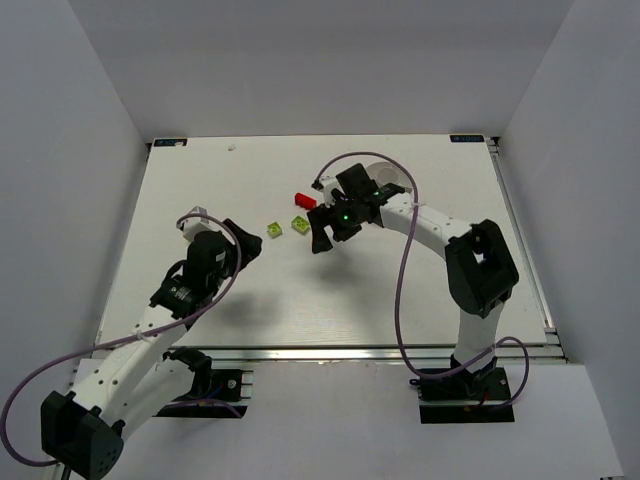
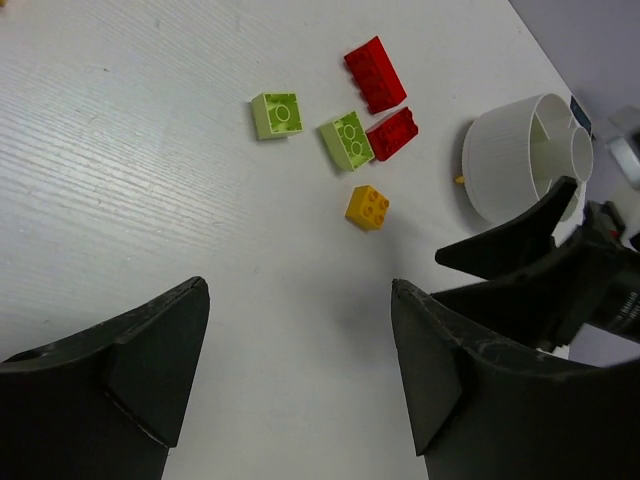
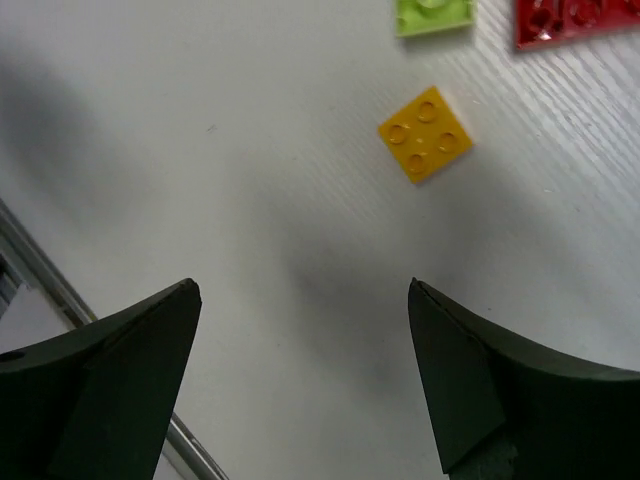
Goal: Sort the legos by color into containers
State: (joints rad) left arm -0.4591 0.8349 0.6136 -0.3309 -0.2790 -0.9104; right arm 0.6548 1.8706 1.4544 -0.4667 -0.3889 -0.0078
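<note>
At least six legos lie loose on the white table. In the left wrist view these are two yellow-green bricks, two red bricks and two orange bricks. The round white dish with its containers stands just right of them. My left gripper is open and empty, hovering short of the bricks. Over the table my right gripper is also open with nothing in it, and an orange brick lies just ahead of its fingers. From above, my right gripper covers that orange brick and part of the dish.
The right arm's black fingers reach into the left wrist view beside the dish. A metal rail runs along the table's edge at the lower left of the right wrist view. White walls enclose the table on three sides.
</note>
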